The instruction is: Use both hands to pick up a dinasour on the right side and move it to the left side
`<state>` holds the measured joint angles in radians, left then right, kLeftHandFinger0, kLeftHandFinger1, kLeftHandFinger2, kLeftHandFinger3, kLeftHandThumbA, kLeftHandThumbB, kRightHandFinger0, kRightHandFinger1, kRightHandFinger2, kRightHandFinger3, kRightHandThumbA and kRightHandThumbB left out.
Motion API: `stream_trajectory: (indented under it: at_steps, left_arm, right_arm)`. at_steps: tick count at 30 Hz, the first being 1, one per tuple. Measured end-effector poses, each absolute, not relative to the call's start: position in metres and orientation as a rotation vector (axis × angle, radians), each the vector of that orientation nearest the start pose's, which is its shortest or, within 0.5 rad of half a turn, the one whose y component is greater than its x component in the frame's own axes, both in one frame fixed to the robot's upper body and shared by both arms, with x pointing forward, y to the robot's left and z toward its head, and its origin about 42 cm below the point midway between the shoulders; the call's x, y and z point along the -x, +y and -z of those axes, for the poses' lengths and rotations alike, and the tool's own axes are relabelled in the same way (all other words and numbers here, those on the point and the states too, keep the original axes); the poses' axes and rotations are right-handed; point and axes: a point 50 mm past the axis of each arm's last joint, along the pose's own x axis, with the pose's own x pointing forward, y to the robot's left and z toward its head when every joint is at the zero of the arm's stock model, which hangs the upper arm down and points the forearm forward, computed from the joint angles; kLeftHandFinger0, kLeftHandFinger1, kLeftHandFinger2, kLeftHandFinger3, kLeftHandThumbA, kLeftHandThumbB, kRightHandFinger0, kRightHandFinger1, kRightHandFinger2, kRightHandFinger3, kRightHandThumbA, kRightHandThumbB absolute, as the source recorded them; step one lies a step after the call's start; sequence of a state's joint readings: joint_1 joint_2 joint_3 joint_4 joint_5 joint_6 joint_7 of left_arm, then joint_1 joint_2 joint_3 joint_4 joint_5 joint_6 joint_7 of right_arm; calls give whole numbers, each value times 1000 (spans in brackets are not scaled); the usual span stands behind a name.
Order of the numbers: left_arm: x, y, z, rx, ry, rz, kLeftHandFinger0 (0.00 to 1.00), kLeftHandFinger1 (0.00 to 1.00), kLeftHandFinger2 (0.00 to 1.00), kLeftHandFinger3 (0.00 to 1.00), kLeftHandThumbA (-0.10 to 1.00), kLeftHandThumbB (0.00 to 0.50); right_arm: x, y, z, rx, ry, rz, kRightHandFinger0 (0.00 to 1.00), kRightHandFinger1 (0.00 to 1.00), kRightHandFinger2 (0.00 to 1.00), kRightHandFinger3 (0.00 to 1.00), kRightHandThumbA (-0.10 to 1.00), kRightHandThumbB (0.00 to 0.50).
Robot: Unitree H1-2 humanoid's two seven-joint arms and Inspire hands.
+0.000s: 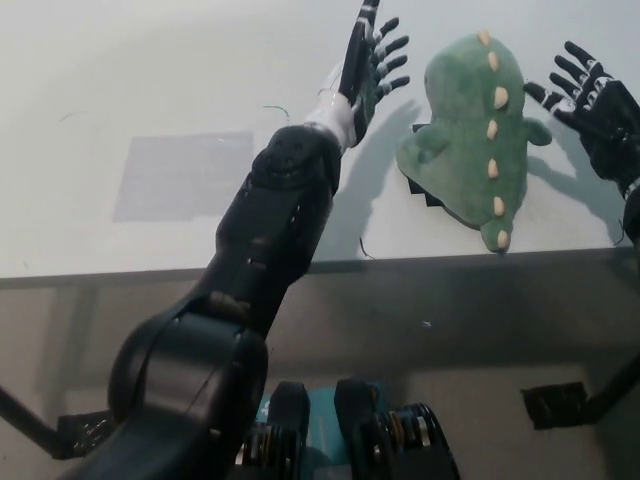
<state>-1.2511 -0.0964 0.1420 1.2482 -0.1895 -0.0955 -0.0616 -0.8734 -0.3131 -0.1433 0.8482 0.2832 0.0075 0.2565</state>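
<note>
Green plush dinosaur [468,140] lies on the white worktop [150,80], at about 2 o'clock in the head view. Cream spikes run down its back, the tail tip points to 5 o'clock toward the worktop's near edge, and one stubby limb sticks out at 9 o'clock. A dark jagged patch shows under its lower left edge; cannot tell what it is.

Left hand [368,62] at 12–1 o'clock of the view, just beside the dinosaur at the toy's 9–10 o'clock. Fingers spread and pointing up-frame, palm turned toward the toy, holding nothing. A small gap between hand and plush, not touching. Its dark forearm runs down to 7 o'clock across the worktop edge.

Right hand [592,105] at 2–3 o'clock of the view, just beside the dinosaur at the toy's 3 o'clock. Fingers spread apart, nothing in it. The thumb-side fingertip is very close to the toy's right limb; contact cannot be told.

The dinosaur sits between the two hands. A pale grey rectangle [180,175] marks the worktop at 9–10 o'clock, well apart from the toy.
</note>
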Motion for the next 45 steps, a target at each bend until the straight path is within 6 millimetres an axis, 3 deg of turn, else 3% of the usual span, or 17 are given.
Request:
stream_trajectory:
  at_steps: [5,8,11,13,15,20,22,25,28,36,45]
  left_arm:
    - [-566,41,-300,199,8,330,1000,1000,1000,1000,1000,445]
    - [-565,42,-293,193,32,326,1000,1000,1000,1000,1000,414]
    - [-564,43,-286,184,49,322,1000,1000,1000,1000,1000,376]
    - [-564,45,-281,179,57,319,1000,1000,1000,1000,1000,403]
    - [-561,48,-270,168,74,315,1000,1000,1000,1000,1000,404]
    - [-554,52,-246,133,114,309,1000,1000,1000,1000,1000,397]
    - [-554,53,-243,122,118,310,1000,1000,1000,1000,1000,409]
    - [-553,52,-243,115,119,313,1000,1000,1000,1000,1000,421]
    - [-552,51,-240,101,126,317,1000,1000,1000,1000,1000,434]
    - [-537,50,-204,94,191,322,1000,1000,1000,1000,1000,438]
    - [-539,51,-206,104,189,317,1000,1000,1000,1000,1000,438]
  right_arm:
    - [-540,-302,-246,-87,-52,-133,1000,1000,1000,1000,1000,340]
    - [-542,-302,-243,-88,-41,-128,1000,1000,1000,1000,1000,339]
    - [-542,-303,-236,-91,-24,-122,1000,1000,1000,1000,1000,304]
    - [-541,-304,-233,-92,-15,-119,1000,1000,1000,1000,1000,309]
    - [-539,-305,-229,-93,-10,-116,1000,1000,1000,1000,1000,325]
    - [-535,-308,-222,-95,-2,-111,1000,1000,1000,1000,1000,306]
    - [-535,-308,-222,-96,-3,-111,1000,1000,1000,1000,1000,307]
    - [-535,-307,-223,-96,-9,-112,1000,1000,1000,1000,1000,349]
    - [-532,-307,-220,-100,-10,-110,1000,1000,1000,1000,1000,314]
    - [-513,-289,-177,-148,49,-120,1000,1000,1000,1000,1000,351]
    - [-517,-284,-179,-164,51,-121,1000,1000,1000,1000,1000,346]
